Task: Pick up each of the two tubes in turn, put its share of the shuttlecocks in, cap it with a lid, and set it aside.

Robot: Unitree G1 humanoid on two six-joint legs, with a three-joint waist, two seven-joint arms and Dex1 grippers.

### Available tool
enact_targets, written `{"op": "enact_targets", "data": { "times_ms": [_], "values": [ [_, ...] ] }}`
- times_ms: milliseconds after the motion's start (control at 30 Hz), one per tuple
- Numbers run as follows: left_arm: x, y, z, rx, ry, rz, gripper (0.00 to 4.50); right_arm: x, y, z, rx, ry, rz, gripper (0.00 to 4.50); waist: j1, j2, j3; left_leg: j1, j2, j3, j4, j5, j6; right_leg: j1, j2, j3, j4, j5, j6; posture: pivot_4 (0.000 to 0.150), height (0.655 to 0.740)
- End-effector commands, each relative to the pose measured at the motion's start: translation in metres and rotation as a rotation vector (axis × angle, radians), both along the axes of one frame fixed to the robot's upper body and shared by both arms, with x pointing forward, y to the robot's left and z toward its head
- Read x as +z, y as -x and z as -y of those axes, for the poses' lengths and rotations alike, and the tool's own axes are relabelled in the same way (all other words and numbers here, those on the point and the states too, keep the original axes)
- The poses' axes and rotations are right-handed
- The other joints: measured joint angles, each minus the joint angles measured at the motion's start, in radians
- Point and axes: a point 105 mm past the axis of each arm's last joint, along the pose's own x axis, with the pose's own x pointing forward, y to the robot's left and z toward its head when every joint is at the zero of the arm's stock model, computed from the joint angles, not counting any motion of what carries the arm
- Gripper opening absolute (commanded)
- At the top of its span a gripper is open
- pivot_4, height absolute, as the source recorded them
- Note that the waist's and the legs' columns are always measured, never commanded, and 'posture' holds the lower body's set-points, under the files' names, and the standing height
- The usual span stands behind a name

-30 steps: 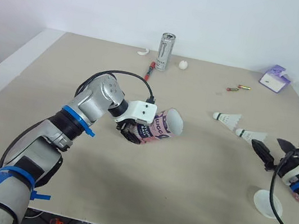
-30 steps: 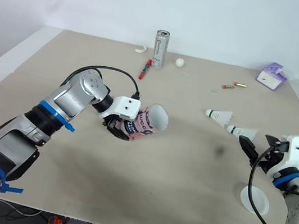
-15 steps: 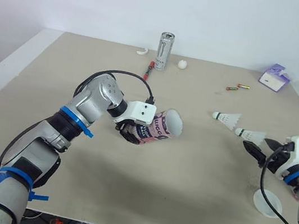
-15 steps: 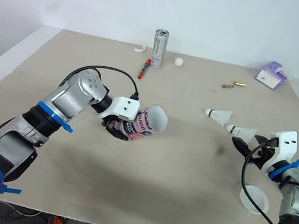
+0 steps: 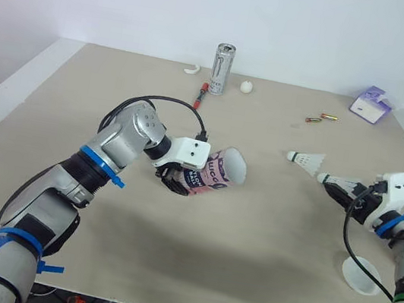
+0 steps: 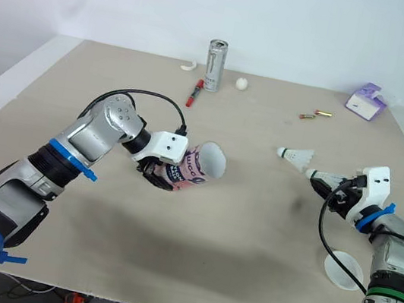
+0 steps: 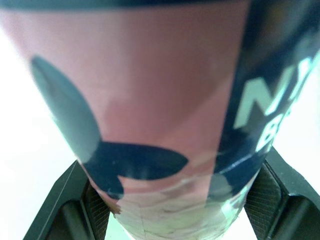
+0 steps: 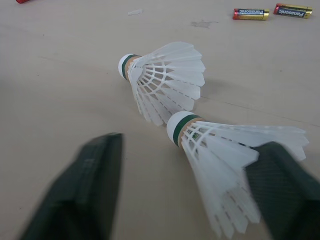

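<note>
The pink tube (image 5: 218, 171) sits tilted above the middle of the bench (image 5: 243, 281), clamped in the left end effector (image 5: 176, 178). The right end effector (image 8: 182, 195) is spread open astride the nearer shuttlecock (image 8: 220, 150), just beside a second shuttlecock (image 8: 165, 80). A white lid (image 5: 361, 274) lies nearby.

The left gripper (image 6: 161, 176) clasps a pink printed cardboard tube (image 6: 196, 166) above the beige table (image 6: 236, 226), the tube's open mouth turned to the right. The right gripper (image 6: 324, 189) sits at the nearer white feathered shuttlecock (image 6: 328, 177), with a second shuttlecock (image 6: 296, 155) just beyond. A white round lid (image 6: 343, 270) lies near the table's front edge.
</note>
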Motion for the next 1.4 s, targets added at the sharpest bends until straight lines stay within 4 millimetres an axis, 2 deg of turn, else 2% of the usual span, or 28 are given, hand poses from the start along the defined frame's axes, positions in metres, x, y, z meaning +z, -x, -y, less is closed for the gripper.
{"op": "enact_targets", "data": {
  "times_ms": [33,67,133,200,233,433,500,667,767,833,900,933,1000,1133,1233,1400],
  "values": [
    [-0.003,0.003,0.000,0.001,-0.001,-0.012,3.11,0.007,-0.003,0.003,-0.018,0.002,0.019,2.03,0.000,0.000,0.000,0.000,0.000,0.000,0.000,0.000,0.000,0.000,0.000,0.000,0.000,0.000,0.000,0.150,0.7400],
    [-0.003,0.002,0.000,0.003,0.000,-0.011,3.11,0.006,-0.003,0.003,-0.023,-0.002,0.013,1.78,0.000,0.000,0.000,0.000,0.000,0.000,0.000,0.000,0.000,0.000,0.000,0.000,0.000,0.000,0.000,0.150,0.7400],
    [-0.003,0.002,0.000,0.006,0.000,-0.011,3.11,0.004,-0.003,0.003,-0.027,-0.008,0.005,0.86,0.000,0.000,0.000,0.000,0.000,0.000,0.000,0.000,0.000,0.000,0.000,0.000,0.000,0.000,0.000,0.150,0.7400],
    [-0.003,0.001,0.000,0.007,0.000,-0.009,3.11,0.001,-0.002,0.002,-0.025,-0.008,-0.005,0.14,0.000,0.000,0.000,0.000,0.000,0.000,0.000,0.000,0.000,0.000,0.000,0.000,0.000,0.000,0.000,0.150,0.7400],
    [-0.003,0.001,0.000,0.008,0.000,-0.009,3.11,-0.001,-0.001,0.002,-0.025,-0.008,-0.009,0.06,0.000,0.000,0.000,0.000,0.000,0.000,0.000,0.000,0.000,0.000,0.000,0.000,0.000,0.000,0.000,0.150,0.7400],
    [-0.004,0.001,0.002,0.004,0.003,-0.010,3.11,-0.006,0.003,0.000,-0.029,-0.011,-0.015,0.06,0.000,0.000,0.000,0.000,0.000,0.000,0.000,0.000,0.000,0.000,0.000,0.000,0.000,0.000,0.000,0.150,0.7400],
    [-0.004,0.001,0.003,0.002,0.003,-0.011,3.11,0.000,0.007,-0.003,-0.016,0.017,0.012,0.06,0.001,0.000,0.000,0.000,0.000,0.000,0.000,0.000,0.000,0.000,0.000,0.000,0.000,0.000,0.000,0.150,0.7400],
    [-0.005,0.000,0.001,0.005,0.004,-0.012,3.11,0.052,0.033,-0.028,0.062,0.215,0.169,0.06,0.005,0.002,-0.001,-0.001,-0.001,-0.001,0.000,-0.001,0.001,0.000,0.000,0.000,0.000,-0.001,0.001,0.150,0.7400],
    [-0.005,0.000,-0.001,0.003,0.001,-0.015,3.11,0.084,0.050,-0.055,0.157,0.369,0.245,0.06,0.005,0.005,0.000,-0.001,-0.001,0.000,0.000,-0.001,0.001,-0.001,0.000,0.001,0.000,0.000,0.002,0.150,0.7400],
    [-0.005,-0.001,-0.001,-0.001,-0.002,-0.016,3.11,0.126,0.064,-0.091,0.301,0.502,0.356,0.06,0.005,0.007,0.001,0.000,-0.001,0.000,0.001,-0.001,0.001,-0.001,0.000,0.002,0.000,-0.001,0.000,0.150,0.7400],
    [-0.005,-0.001,-0.001,-0.003,-0.003,-0.016,3.11,0.144,0.074,-0.115,0.392,0.565,0.418,0.06,0.004,0.007,0.001,0.000,0.000,0.000,0.002,-0.001,0.001,0.000,0.001,0.002,0.000,-0.001,-0.002,0.150,0.7400],
    [-0.004,-0.002,-0.001,-0.004,-0.003,-0.015,3.11,0.151,0.079,-0.137,0.479,0.595,0.467,0.06,0.005,0.006,0.001,0.000,0.000,0.000,0.002,-0.001,0.001,0.000,0.001,0.002,0.000,-0.001,-0.002,0.150,0.7400],
    [-0.003,-0.003,0.001,-0.008,-0.001,-0.013,3.11,0.150,0.089,-0.171,0.628,0.625,0.500,0.06,0.005,0.005,0.001,0.001,0.001,-0.001,0.002,0.000,0.001,0.000,0.002,0.000,0.000,-0.001,-0.003,0.150,0.7400],
    [-0.002,-0.003,0.002,-0.013,0.002,-0.014,3.11,0.133,0.099,-0.198,0.757,0.643,0.464,0.06,0.008,0.004,0.001,-0.001,0.000,-0.001,0.002,-0.001,0.001,-0.001,0.001,0.000,0.000,-0.003,-0.003,0.150,0.7400],
    [-0.002,-0.003,0.003,-0.015,0.005,-0.014,3.11,0.126,0.101,-0.206,0.799,0.649,0.450,0.06,0.008,0.004,0.001,-0.003,-0.001,0.000,0.002,-0.001,0.001,-0.002,-0.001,0.001,-0.001,-0.003,-0.002,0.150,0.7400],
    [-0.003,-0.002,0.003,-0.013,0.007,-0.015,3.11,0.118,0.098,-0.202,0.821,0.682,0.429,0.06,0.008,0.004,0.001,-0.004,-0.001,-0.001,0.002,-0.001,0.001,-0.002,-0.001,0.000,-0.001,-0.003,-0.002,0.150,0.7400]
  ]
}}
